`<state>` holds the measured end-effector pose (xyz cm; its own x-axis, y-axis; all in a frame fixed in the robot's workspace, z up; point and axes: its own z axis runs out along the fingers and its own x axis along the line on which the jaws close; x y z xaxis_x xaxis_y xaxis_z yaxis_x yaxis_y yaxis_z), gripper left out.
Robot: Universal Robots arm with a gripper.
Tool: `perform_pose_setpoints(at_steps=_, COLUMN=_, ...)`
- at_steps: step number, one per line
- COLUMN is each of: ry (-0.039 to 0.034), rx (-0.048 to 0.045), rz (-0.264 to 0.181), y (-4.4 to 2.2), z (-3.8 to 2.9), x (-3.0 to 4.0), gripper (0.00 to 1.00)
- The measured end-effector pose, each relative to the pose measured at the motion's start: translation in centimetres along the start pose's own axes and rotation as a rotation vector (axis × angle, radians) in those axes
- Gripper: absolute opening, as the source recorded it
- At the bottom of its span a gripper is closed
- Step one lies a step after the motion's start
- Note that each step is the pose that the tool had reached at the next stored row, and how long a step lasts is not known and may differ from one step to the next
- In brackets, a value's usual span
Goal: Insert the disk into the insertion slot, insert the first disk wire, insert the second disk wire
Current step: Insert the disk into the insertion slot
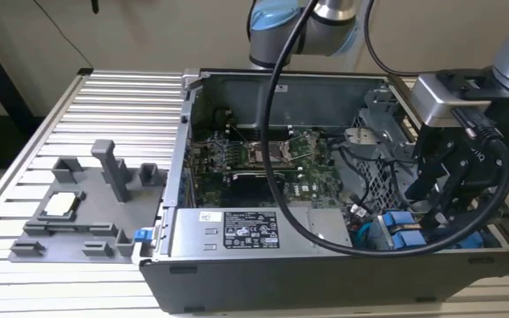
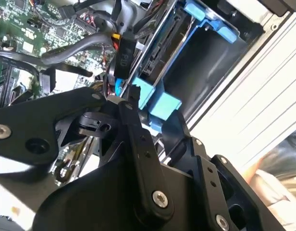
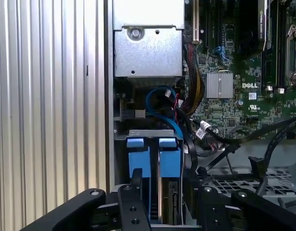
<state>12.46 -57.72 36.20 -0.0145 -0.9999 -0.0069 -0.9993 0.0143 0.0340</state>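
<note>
The disk (image 3: 169, 159), clipped in its bright blue frame, sits down in the insertion slot (image 1: 387, 235) at the front corner of the open computer case on the exterior view's right. My gripper (image 3: 163, 186) is over it. The gripper is part open and is not gripping the disk. In the exterior view the gripper (image 1: 440, 209) hangs just above the blue tabs (image 1: 402, 228). A blue data cable (image 3: 160, 103) loops beside the slot. A black plug on coloured wires (image 2: 123, 57) hangs free next to the bay.
The grey labelled power-supply box (image 1: 246, 232) lies along the case front, with the green motherboard (image 1: 264, 156) behind it. A perforated metal cage (image 1: 374, 165) borders the slot. A grey fixture with posts (image 1: 87, 199) stands on the slatted table (image 1: 104, 93).
</note>
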Motion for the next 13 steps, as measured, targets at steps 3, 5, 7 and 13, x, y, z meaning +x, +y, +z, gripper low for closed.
perform_pose_setpoints(at_steps=3, ry=-0.0002, rx=0.0, rz=0.0, y=0.04, z=-1.13, x=-0.01, gripper=0.47)
perform_pose_setpoints(at_steps=5, ry=0.0, rx=0.0, rz=0.0, y=0.07, z=-2.04, x=-0.02, gripper=0.47)
perform_pose_setpoints(at_steps=7, ry=-0.0001, rx=0.0, rz=0.0, y=0.1, z=-2.96, x=-0.02, gripper=0.47)
perform_pose_setpoints(at_steps=13, ry=-0.0026, rx=0.0098, rz=-0.001, y=0.15, z=-4.05, x=-0.03, gripper=0.47)
